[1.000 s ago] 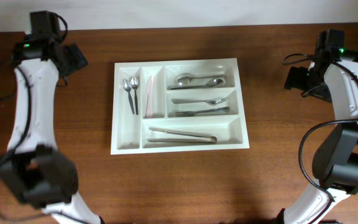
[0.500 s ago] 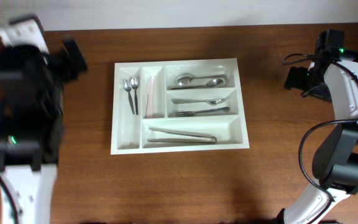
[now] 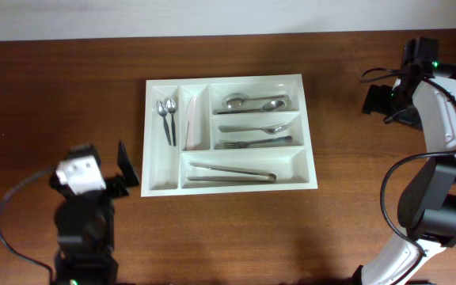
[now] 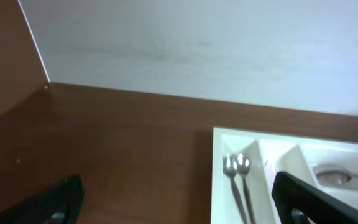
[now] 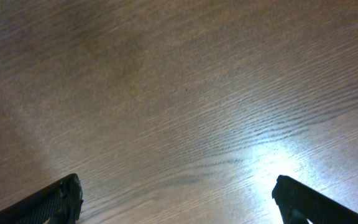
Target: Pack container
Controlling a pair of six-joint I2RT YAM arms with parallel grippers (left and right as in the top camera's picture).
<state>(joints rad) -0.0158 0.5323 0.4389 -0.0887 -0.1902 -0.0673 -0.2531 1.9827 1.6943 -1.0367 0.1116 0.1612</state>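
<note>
Left gripper (image 4: 176, 186): fingers (image 4: 316, 199) spread wide, nothing between them. The container (image 3: 162, 170) lies just ahead of them, off toward the right finger, near but not touching. Two teaspoons (image 4: 236, 180) rest in the narrow slot nearest that finger.

Right gripper (image 5: 176, 186): fingers (image 5: 48, 202) spread wide, nothing between them, only bare table (image 5: 185, 93) beneath. The container sits well apart from these fingers.

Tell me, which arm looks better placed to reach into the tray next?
Probably the left. The left gripper, open, sits beside the tray at its near-left corner, and its camera sees the spoons. The right gripper, also open, hangs well off to the right, seeing only bare table.
</note>
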